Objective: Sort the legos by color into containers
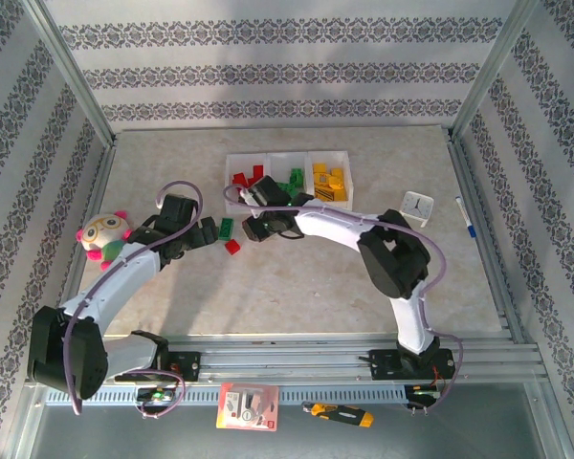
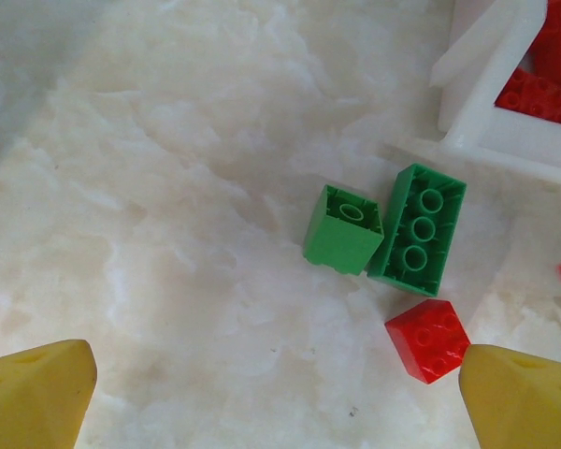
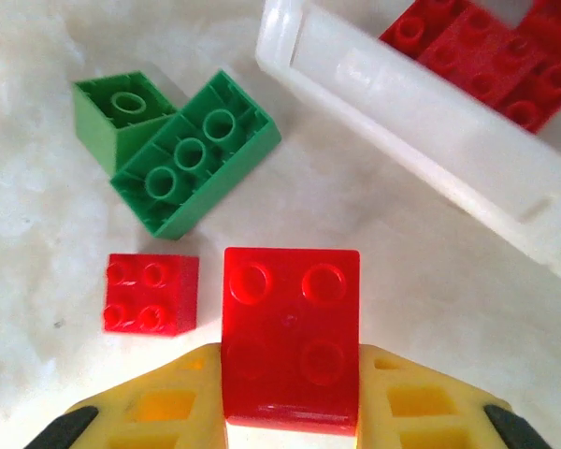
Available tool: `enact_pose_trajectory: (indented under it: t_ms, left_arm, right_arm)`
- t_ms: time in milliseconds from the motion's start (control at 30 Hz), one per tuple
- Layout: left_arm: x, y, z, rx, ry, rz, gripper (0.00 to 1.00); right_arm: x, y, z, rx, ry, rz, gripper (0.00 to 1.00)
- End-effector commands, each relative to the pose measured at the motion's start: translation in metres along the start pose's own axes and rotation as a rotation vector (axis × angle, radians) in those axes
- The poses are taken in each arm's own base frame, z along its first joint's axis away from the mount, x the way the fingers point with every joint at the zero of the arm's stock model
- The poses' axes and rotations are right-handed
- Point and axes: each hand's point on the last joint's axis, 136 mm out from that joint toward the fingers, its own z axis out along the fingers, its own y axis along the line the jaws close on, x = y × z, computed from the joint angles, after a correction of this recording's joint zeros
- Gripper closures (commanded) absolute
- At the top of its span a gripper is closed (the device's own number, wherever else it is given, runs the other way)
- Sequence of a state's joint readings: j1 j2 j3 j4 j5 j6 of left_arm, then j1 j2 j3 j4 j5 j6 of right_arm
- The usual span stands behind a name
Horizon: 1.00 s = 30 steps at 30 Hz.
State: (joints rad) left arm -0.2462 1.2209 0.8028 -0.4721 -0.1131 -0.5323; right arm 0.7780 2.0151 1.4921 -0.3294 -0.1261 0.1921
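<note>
Red brick (image 3: 292,337) clamped in our right gripper (image 3: 292,379), we should lift it over the near wall of the containers (image 3: 430,122) into the red-filled bin, our left gripper (image 2: 279,393) spread wide.

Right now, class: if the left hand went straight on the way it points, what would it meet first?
Most likely the small red brick, just ahead of the open left hand; the green bricks lie beyond. Depth is unclear: the tabletop might come first.

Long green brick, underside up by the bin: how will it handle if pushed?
Probably rigid: the long green brick looks like hard plastic. Likely light, its upturned underside being hollow. Pushed, it should slide flat, perhaps nudging the small green brick beside it.
</note>
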Motion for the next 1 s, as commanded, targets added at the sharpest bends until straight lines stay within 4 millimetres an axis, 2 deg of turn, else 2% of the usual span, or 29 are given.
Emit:
enact_pose_trajectory:
  t_ms: [0, 133, 267, 400, 500, 567, 633, 800, 967]
  left_arm:
    - [-0.005, -0.002, 0.004, -0.016, 0.011, -0.017, 0.01]
    - [0.003, -0.021, 0.009, -0.01, 0.044, -0.021, 0.0]
    - [0.016, -0.039, 0.016, -0.007, 0.091, -0.065, 0.0]
    - [0.026, -0.05, 0.021, 0.006, 0.111, -0.102, 0.0]
    - [0.03, -0.055, 0.024, 0.018, 0.128, -0.141, 0.01]
    - [0.032, -0.058, 0.026, 0.028, 0.141, -0.16, 0.01]
    - [0.035, -0.059, 0.028, 0.025, 0.148, -0.177, 0.02]
    - [0.044, -0.055, 0.037, -0.015, 0.184, -0.229, 0.06]
    - [0.05, -0.057, 0.044, -0.034, 0.221, -0.263, 0.08]
  right_arm:
    - [-0.026, -0.019, -0.03, 0.045, -0.114, 0.065, 0.78]
    - [-0.045, -0.063, -0.042, 0.126, -0.182, 0.134, 0.78]
    - [-0.064, -0.108, -0.04, 0.183, -0.223, 0.193, 0.78]
    - [-0.078, -0.135, -0.035, 0.219, -0.24, 0.198, 0.78]
    - [-0.083, -0.147, -0.028, 0.216, -0.237, 0.217, 0.78]
    - [-0.084, -0.151, -0.025, 0.213, -0.236, 0.224, 0.78]
    - [-0.088, -0.147, -0.025, 0.186, -0.24, 0.213, 0.78]
    - [-0.104, -0.116, -0.023, 0.091, -0.263, 0.149, 0.78]
    - [-0.114, -0.091, -0.005, 0.036, -0.255, 0.106, 0.78]
